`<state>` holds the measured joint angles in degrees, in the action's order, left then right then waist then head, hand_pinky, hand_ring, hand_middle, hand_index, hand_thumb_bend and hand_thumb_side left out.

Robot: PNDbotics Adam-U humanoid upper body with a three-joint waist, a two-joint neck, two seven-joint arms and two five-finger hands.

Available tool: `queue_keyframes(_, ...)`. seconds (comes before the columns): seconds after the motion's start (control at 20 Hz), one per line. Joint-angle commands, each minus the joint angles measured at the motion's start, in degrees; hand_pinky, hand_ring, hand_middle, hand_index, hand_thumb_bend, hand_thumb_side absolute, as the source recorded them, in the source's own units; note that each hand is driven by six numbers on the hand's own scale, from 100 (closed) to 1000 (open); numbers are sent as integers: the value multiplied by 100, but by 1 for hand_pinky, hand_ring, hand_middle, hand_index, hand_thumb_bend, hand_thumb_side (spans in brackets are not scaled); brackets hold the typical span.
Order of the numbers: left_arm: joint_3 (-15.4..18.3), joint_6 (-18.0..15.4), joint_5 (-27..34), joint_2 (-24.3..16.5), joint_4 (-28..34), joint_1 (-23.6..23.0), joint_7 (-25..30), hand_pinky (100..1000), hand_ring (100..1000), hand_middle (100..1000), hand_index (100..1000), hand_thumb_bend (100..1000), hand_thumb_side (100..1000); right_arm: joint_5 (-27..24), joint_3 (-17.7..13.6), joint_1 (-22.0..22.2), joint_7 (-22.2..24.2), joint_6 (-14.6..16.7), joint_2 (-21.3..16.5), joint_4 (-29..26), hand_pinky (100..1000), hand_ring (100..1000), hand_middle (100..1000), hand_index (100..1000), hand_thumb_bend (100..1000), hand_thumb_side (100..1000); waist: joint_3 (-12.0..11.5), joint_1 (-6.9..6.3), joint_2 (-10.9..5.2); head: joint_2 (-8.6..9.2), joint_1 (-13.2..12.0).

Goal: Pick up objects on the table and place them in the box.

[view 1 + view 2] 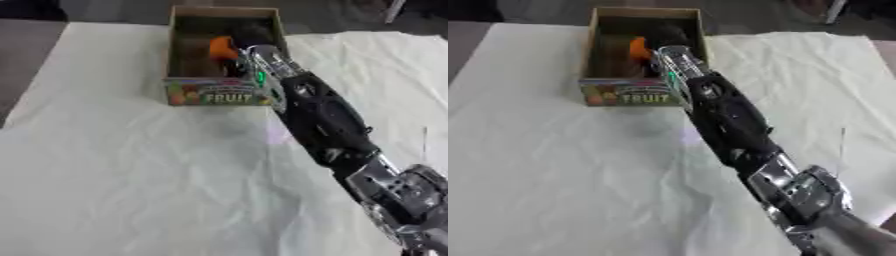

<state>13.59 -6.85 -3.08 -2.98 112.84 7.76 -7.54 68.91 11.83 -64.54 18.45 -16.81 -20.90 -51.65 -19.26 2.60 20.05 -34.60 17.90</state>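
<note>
A cardboard box (181, 50) with a colourful "FRUIT" front panel stands at the far middle of the table. My right arm stretches from the lower right corner up into the box. My right hand (251, 34) shows as a dark shape inside the box, near its right wall. An orange object (221, 48) lies or hangs inside the box, right against the hand's left side. I cannot tell whether the hand holds it. The box floor under the hand is hidden. My left hand shows in neither view.
A creased white cloth (131, 165) covers the table. A dark floor strip (26, 55) runs past the table's left edge. A faint pinkish patch (278, 134) lies on the cloth beside my forearm.
</note>
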Motion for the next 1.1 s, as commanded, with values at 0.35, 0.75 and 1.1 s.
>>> queue_keyframes(0.35, -19, 22, -10, -49, 40, 32, 56, 323, 393, 659, 648, 100, 712, -10, -116, -288, 221, -54, -108, -122, 904, 1000, 878, 919, 384, 835, 0, -16, -121, 49, 30)
queue_keyframes(0.75, 3, 44, -19, -50, 44, 10, 48, 324, 392, 658, 647, 100, 713, -444, -126, -210, 284, -73, -386, -635, 906, 1000, 866, 920, 343, 797, 73, -25, -174, 23, -40)
queue_keyframes(1.1, 28, 47, -28, -57, 48, -9, 17, 324, 392, 658, 647, 100, 712, -1296, -113, 165, 336, -244, -968, -2108, 904, 1000, 839, 916, 164, 775, 176, -53, -208, -9, -117)
